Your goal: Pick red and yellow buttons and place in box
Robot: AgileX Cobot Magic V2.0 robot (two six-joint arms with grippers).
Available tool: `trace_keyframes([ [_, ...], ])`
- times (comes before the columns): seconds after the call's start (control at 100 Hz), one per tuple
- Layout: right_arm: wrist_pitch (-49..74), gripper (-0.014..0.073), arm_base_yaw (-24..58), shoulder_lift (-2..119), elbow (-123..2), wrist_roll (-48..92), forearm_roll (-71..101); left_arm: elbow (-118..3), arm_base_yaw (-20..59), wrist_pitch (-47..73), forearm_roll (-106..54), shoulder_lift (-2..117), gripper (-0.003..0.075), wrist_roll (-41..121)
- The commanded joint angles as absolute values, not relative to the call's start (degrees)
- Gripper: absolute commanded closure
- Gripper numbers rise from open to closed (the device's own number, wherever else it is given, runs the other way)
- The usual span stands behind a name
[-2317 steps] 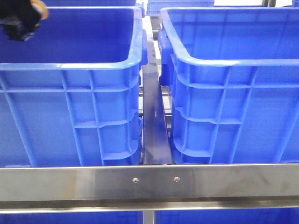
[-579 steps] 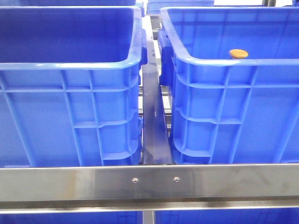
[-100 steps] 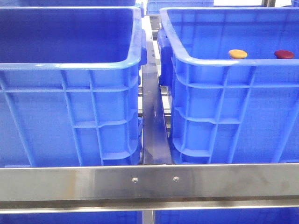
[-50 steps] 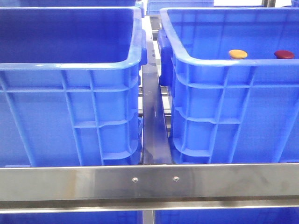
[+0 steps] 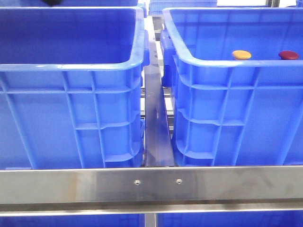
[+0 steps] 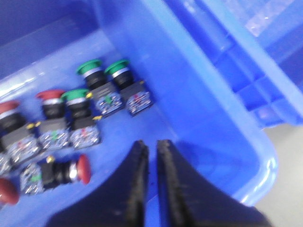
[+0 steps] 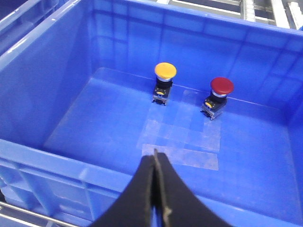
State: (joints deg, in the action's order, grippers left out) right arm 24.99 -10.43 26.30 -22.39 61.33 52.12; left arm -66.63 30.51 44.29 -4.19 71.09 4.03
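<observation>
2 bright blue crates stand side by side behind a steel rail (image 5: 151, 185) in the front view, a dark metal bar (image 5: 155, 127) running between them. In the box (image 5: 227, 64) on the right, the yellow button (image 5: 242, 55) and the red button (image 5: 288, 55) show just above the near rim, the red one at 3 o'clock from the yellow, a short way apart. The right wrist view shows both standing upright on their dark switch bodies on the box floor near the far wall, the yellow button (image 7: 165, 71) and red button (image 7: 221, 85) side by side, neither touching the other. The right gripper (image 7: 155, 158) hangs above the near rim of the box, its 2 black fingers pressed together with nothing between them, well apart from both buttons.

The left gripper (image 6: 152, 147) hovers above the left crate (image 5: 71, 66), near its side wall; its fingers stand a narrow slit apart and hold nothing. On that crate's floor lies a cluster of push-button switches: green-capped ones (image 6: 102, 71) at about 11 o'clock from the fingertips, red-capped ones (image 6: 52, 97) at about 9 o'clock, some upright, 1 red switch (image 6: 61, 172) lying on its side. The picture is blurred there.
</observation>
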Motion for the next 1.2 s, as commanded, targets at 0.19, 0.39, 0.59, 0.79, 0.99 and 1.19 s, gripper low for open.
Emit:
trace_keyframes([
  [0.19, 23.1, 0.0653, -10.6, 26.4, -24.0, 61.7, 53.4, -57.0, 30.7, 33.7, 13.4, 58.7, 0.0740, -12.2],
  [0.39, 23.1, 0.0653, -10.6, 26.4, -24.0, 61.7, 53.4, -48.6, 30.7, 27.1, 16.9, 49.1, 0.0740, -15.5],
  [0.59, 23.1, 0.0653, -10.6, 26.4, -24.0, 61.7, 53.4, -40.4, 30.7, 21.6, 16.6, 38.6, 0.0740, -15.9],
  [0.79, 23.1, 0.0653, -10.6, 26.4, -24.0, 61.7, 53.4, -34.1, 30.7, 19.8, 15.7, 30.3, 0.0740, -16.1],
  [0.99, 23.3, 0.0653, -10.6, 26.4, -24.0, 61.7, 53.4, -31.1, 29.3, 21.8, 15.7, 27.4, 0.0740, -17.6],
  [1.19, 23.3, 0.0653, -10.6, 26.4, -24.0, 61.7, 53.4, -27.1, 23.8, 21.7, 18.5, 24.5, 0.0740, -23.4],
])
